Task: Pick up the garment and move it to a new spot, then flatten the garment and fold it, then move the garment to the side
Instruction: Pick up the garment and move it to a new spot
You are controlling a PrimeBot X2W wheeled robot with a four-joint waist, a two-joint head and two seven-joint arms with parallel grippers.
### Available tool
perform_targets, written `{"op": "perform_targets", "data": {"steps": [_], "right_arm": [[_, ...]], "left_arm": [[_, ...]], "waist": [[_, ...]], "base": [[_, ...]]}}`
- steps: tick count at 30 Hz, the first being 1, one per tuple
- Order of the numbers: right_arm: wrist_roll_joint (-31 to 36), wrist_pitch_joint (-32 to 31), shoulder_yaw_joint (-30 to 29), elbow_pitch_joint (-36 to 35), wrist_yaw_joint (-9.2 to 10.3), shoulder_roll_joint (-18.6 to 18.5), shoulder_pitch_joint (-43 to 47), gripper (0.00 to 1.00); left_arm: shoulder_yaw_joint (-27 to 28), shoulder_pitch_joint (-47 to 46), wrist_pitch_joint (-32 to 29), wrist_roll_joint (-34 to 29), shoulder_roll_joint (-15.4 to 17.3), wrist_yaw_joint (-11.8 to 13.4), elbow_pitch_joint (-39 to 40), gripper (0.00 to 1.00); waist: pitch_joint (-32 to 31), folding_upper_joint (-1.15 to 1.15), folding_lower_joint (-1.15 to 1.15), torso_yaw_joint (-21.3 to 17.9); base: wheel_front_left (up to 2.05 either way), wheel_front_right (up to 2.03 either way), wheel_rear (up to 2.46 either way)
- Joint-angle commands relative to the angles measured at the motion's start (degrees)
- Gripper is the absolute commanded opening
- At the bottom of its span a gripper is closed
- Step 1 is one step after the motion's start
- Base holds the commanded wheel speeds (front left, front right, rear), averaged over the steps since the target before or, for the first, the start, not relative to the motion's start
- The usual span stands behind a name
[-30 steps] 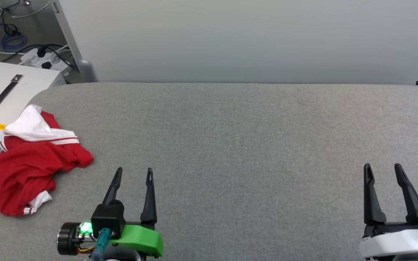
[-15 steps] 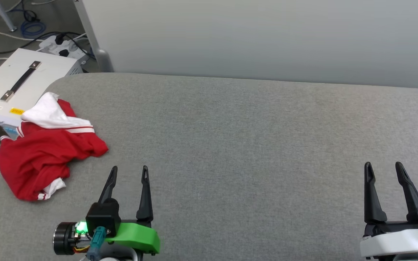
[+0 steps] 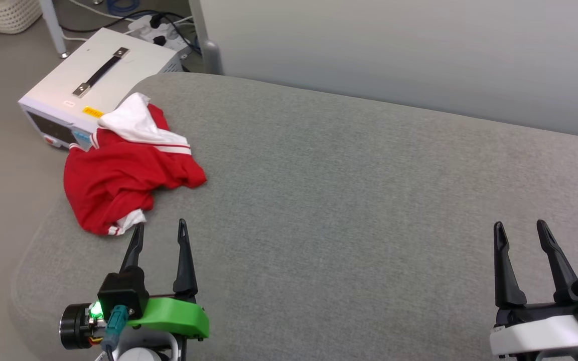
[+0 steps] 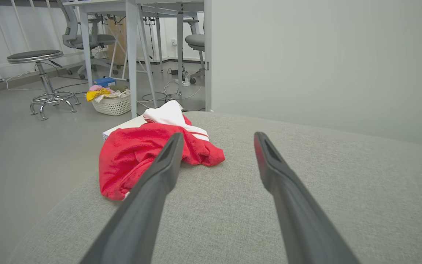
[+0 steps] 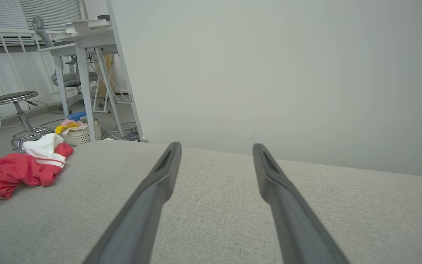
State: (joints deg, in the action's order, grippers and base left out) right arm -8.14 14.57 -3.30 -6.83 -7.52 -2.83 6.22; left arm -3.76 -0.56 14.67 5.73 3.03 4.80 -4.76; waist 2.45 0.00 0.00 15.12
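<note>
You are holding the left fingers [image 3: 184, 260] and right fingers [image 3: 502, 265] wide and empty above the grey padded surface [image 3: 349, 200]. The crumpled red-and-white soft cloth T-shirt [image 3: 123, 175] is lying just beyond the left fingers; probably light and limp, it is inviting a pinch at a raised fold.

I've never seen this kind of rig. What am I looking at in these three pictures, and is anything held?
This is a two-armed robot. The head view looks down from its head: the left end effector and right end effector are the pairs of dark fingers at the bottom. Each wrist view looks along one arm's own fingers. A crumpled red and white T-shirt lies at the left end of the grey padded surface, beside a white box. Both end effectors are open and hold nothing.
</note>
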Motion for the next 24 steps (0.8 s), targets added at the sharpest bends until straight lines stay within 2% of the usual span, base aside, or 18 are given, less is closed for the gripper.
{"op": "perform_targets", "data": {"steps": [1, 14, 24], "right_arm": [[0.73, 0.43, 0.3, -0.39, 0.03, -0.05, -0.82, 1.0], [1.97, 0.43, 1.92, -0.73, 0.03, -0.05, -1.32, 1.0], [2.2, 0.43, 2.38, -0.66, 0.03, -0.05, -1.27, 1.0]], "left_arm": [[0.22, -0.88, 0.33, 0.59, -0.15, 0.32, 0.06, 1.0], [2.16, -0.55, 0.33, 3.18, -0.15, 0.89, -0.35, 1.0], [3.77, -0.12, 0.33, 3.66, -0.15, 0.72, -0.53, 1.0]], "waist": [[1.08, 0.0, 0.0, 4.31], [2.01, 0.0, 0.0, 13.68], [1.85, 0.0, 0.0, 16.54]], "base": [[0.0, 0.0, 0.0], [0.0, 0.0, 0.0], [0.0, 0.0, 0.0]]}}
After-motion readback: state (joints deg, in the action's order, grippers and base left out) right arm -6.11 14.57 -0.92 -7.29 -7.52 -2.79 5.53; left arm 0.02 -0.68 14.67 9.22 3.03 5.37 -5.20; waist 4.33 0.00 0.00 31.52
